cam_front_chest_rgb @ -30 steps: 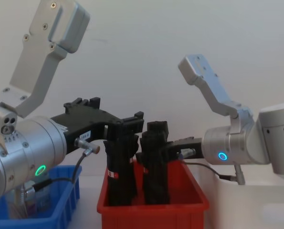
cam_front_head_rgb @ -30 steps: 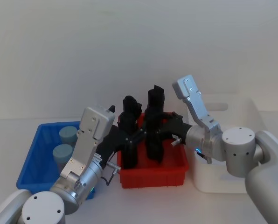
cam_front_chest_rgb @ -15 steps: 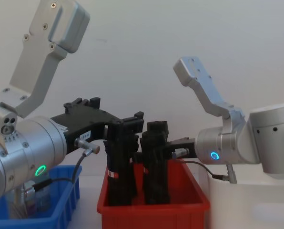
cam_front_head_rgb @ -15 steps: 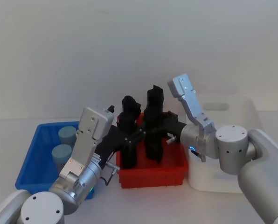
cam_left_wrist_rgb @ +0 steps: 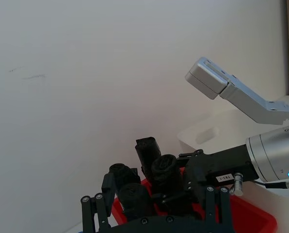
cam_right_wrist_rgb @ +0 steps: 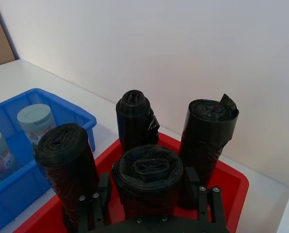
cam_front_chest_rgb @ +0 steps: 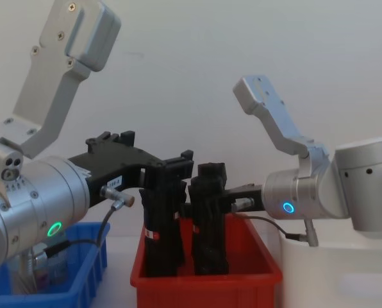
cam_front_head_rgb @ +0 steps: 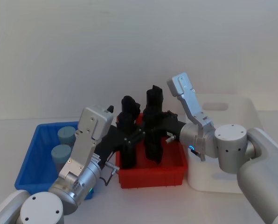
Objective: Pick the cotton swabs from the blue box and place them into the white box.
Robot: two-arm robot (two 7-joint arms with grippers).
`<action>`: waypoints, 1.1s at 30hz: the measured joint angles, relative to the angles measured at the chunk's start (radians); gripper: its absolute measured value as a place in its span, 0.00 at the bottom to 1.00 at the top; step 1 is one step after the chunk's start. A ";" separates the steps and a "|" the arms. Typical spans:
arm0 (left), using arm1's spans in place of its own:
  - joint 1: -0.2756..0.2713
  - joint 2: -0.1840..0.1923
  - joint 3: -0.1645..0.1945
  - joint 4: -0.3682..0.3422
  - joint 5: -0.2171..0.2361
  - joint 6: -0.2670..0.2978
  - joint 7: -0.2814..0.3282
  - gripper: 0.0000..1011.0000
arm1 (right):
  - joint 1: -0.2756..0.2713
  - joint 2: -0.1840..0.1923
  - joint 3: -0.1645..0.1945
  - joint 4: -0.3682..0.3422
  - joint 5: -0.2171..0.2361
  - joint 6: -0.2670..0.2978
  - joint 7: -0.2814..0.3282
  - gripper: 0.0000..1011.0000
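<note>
Left gripper hangs over the red bin at mid-counter, fingers spread, nothing between them. Right gripper reaches in from the white box side, also over the red bin. Its fingers stand apart with a black roll between them, not yet gripped. The blue box sits toward the counter's left edge, touching or just beside the red bin. It holds two swab jars upright, the near one and the far one just beside each other. Judged step: close the right gripper on a black roll, just begun. To fetch a jar instead, first rise clear of the rolls, since a sideways sweep at this height could topple them. Come down over one lid with the fingers astride the jar body, away from the neighbour jar and the box wall. Close below the lid, lift straight up, and carry it high over the rolls to the white box at the right edge. Release low inside it.
</note>
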 joint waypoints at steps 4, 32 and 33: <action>0.000 0.000 0.000 0.000 0.000 0.000 0.000 0.99 | 0.000 0.000 0.000 -0.001 0.001 0.002 -0.001 0.90; 0.000 0.000 0.000 0.000 0.000 0.000 0.000 0.99 | -0.008 0.004 0.003 -0.024 0.012 0.000 -0.001 0.47; 0.000 0.000 0.000 0.000 0.000 0.000 0.000 0.99 | -0.010 0.005 0.004 -0.029 0.014 -0.002 -0.001 0.46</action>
